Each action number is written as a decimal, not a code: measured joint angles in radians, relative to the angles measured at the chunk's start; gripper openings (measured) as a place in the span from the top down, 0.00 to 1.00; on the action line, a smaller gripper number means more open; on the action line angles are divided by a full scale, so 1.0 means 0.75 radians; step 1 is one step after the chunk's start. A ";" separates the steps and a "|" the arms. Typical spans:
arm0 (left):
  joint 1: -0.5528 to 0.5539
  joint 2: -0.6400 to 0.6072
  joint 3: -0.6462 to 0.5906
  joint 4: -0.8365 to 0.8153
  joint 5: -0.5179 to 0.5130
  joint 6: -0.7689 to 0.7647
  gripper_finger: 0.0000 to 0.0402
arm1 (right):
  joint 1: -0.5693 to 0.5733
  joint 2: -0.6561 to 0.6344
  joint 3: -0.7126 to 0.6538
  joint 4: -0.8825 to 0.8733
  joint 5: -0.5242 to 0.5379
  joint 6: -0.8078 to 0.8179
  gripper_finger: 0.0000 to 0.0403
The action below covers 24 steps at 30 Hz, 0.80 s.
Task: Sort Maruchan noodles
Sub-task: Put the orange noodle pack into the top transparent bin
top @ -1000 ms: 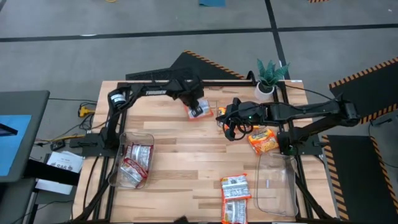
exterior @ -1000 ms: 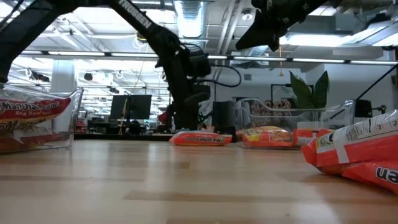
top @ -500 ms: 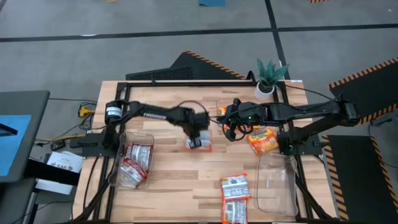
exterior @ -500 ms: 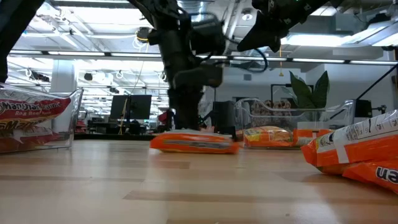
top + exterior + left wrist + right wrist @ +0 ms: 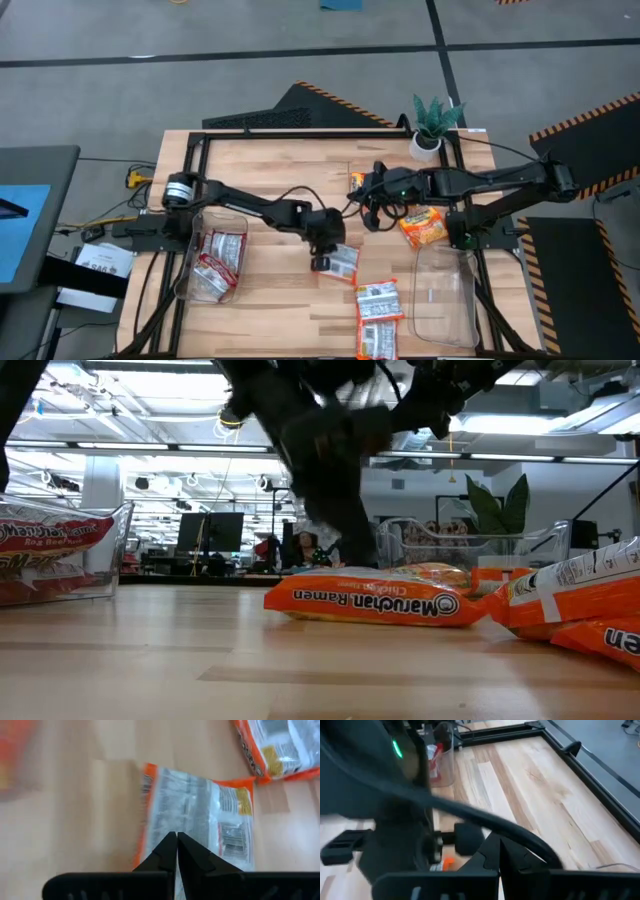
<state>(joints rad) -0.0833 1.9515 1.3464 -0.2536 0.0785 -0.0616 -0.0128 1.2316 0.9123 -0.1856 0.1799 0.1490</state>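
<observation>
A white-and-silver Maruchan packet with orange edges (image 5: 345, 263) (image 5: 200, 815) lies flat on the wood near the table's middle; in the low view its orange side reads "Maruchan Ramen" (image 5: 365, 603). My left gripper (image 5: 322, 260) (image 5: 176, 837) is shut, with its tips above this packet. My right gripper (image 5: 372, 208) (image 5: 497, 847) is shut and hovers above the table toward the far right, holding nothing I can see. An orange-yellow packet (image 5: 423, 225) lies to its right. Two white-and-red packets (image 5: 378, 300) lie by the near edge. My left gripper has its shut fingertips (image 5: 172, 845) above the packet's printed face near its left end (image 5: 160, 827). The fingers come from above, slanting from the table's left. The packet lies flat on the table under them.
A clear bin (image 5: 205, 220) on the left holds several white-and-red packets. Another clear bin (image 5: 445, 290) stands at the right near corner. A small potted plant (image 5: 432, 125) stands at the far right. A small orange packet (image 5: 355, 180) lies by the right arm.
My left gripper has swept from the far middle of the table toward the near edge and somewhat right, staying shut. The packet has slid along the table with it and now lies close to the two near-edge packets.
</observation>
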 joint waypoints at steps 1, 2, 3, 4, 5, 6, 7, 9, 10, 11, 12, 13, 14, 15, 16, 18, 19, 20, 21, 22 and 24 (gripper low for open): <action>-0.001 -0.042 0.000 -0.036 -0.032 0.017 1.00 | -0.001 -0.002 0.001 0.002 0.000 0.000 0.96; 0.000 -0.083 0.001 -0.058 -0.058 0.030 1.00 | -0.001 -0.003 0.001 0.004 0.000 0.000 0.96; 0.000 -0.126 0.003 -0.080 -0.083 0.042 1.00 | -0.001 -0.004 0.002 0.010 -0.002 0.001 0.95; 0.000 -0.166 0.003 -0.126 -0.101 0.051 1.00 | 0.000 -0.004 0.004 0.022 -0.004 0.001 0.94; -0.002 -0.207 0.003 -0.161 -0.114 0.056 1.00 | 0.001 -0.006 0.005 0.030 -0.014 0.007 0.93; -0.006 -0.251 -0.003 -0.178 -0.134 0.061 1.00 | 0.001 -0.007 0.007 0.037 -0.032 0.028 0.91; -0.008 -0.300 -0.021 -0.180 -0.156 0.066 1.00 | -0.001 -0.007 0.008 0.050 -0.066 0.053 0.89; -0.021 -0.412 -0.075 -0.141 -0.216 0.069 1.00 | 0.002 -0.006 0.009 0.018 -0.144 0.097 0.83; -0.030 -0.478 -0.114 -0.066 -0.222 0.070 1.00 | 0.010 -0.005 -0.003 -0.011 -0.179 0.120 0.79; -0.042 -0.551 -0.167 0.010 -0.232 0.070 1.00 | 0.024 0.008 -0.010 -0.053 -0.188 0.138 0.75; -0.055 -0.619 -0.236 0.075 -0.235 0.067 1.00 | 0.045 0.019 -0.011 -0.056 -0.188 0.150 0.71; -0.063 -0.680 -0.311 0.148 -0.235 0.058 1.00 | 0.070 0.028 -0.007 -0.052 -0.188 0.151 0.67; -0.073 -0.740 -0.400 0.227 -0.236 0.051 1.00 | 0.096 0.046 0.003 -0.035 -0.194 0.154 0.62; -0.084 -0.800 -0.489 0.306 -0.239 0.040 1.00 | 0.123 0.049 0.006 -0.045 -0.202 0.155 0.57; -0.094 -0.864 -0.573 0.388 -0.246 0.034 1.00 | 0.150 0.058 0.001 -0.084 -0.213 0.159 0.52; -0.108 -0.982 -0.726 0.633 -0.260 0.007 1.00 | 0.199 0.126 -0.006 -0.102 -0.217 0.165 0.43; -0.115 -1.043 -0.802 0.693 -0.266 -0.013 1.00 | 0.222 0.171 0.001 -0.072 -0.228 0.166 0.39; -0.117 -1.080 -0.873 0.748 -0.270 -0.028 1.00 | 0.236 0.200 0.003 -0.076 -0.226 0.164 0.36; -0.117 -1.109 -0.925 0.825 -0.267 -0.037 1.00 | 0.246 0.232 0.007 -0.088 -0.251 0.172 0.33; -0.117 -1.140 -0.975 0.862 -0.267 -0.045 1.00 | 0.254 0.275 0.023 -0.086 -0.273 0.184 0.31; -0.115 -1.204 -1.049 0.887 -0.292 -0.063 1.00 | 0.271 0.371 0.049 -0.101 -0.328 0.195 0.28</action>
<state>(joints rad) -0.1696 1.0485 0.5594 0.4114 -0.1405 -0.1088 0.1902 1.5095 0.9493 -0.2614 -0.0662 0.2952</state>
